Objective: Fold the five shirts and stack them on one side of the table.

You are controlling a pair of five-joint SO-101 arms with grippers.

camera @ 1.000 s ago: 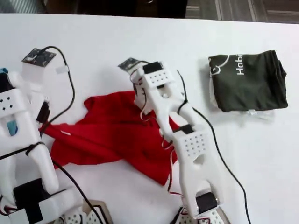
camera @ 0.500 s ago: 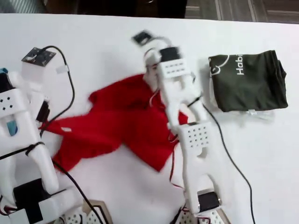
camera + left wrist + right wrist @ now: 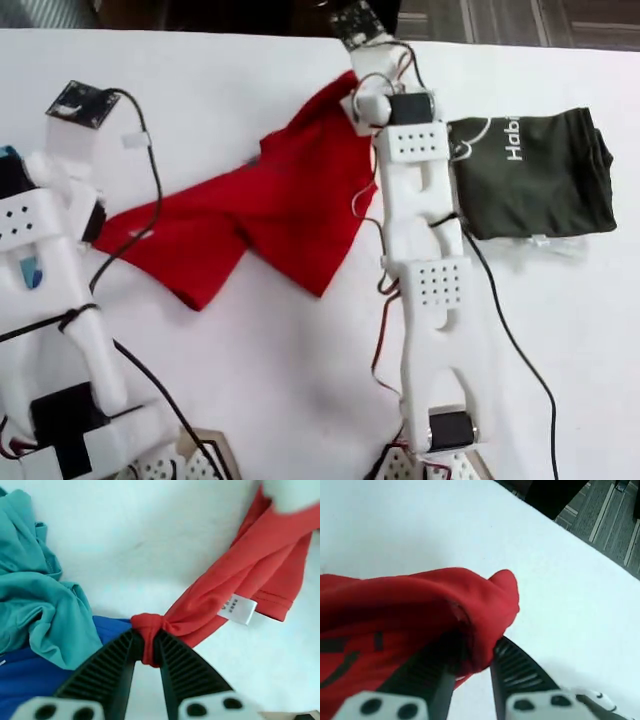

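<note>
Tabletop [image 3: 280, 370] of plain white carries everything, and the two white arms are the biggest things on it. The right arm [image 3: 430, 290] runs from the near edge straight out toward the far edge, and the left arm [image 3: 50, 290] stands bent at the left side of the high view, with black cables trailing round both. Between them the red shirt [image 3: 270, 215] is drawn out in a long slant, from low beside the left arm up to the far middle of the table, bunched narrow at each end and wider in the middle, where two loose flaps point toward the near side. A dark green shirt [image 3: 535, 175], folded into a neat block with pale print on it, lies at the right side of the table just beside the right arm, apart from the red one. By the left arm a crumpled teal shirt [image 3: 35, 595] lies partly over a blue shirt [image 3: 30, 675], both unfolded and just beside the pinched end of the red cloth. The right gripper [image 3: 477, 645] is closed narrowly on a thick gathered fold of the red shirt, which bulges over its black ribbed fingers [image 3: 520, 672] above the table's far part. The left gripper [image 3: 146, 642] likewise pinches a small knot of red fabric tight between its jaws. A white care label [image 3: 238, 608] sticks out of the red shirt near that end.
</note>
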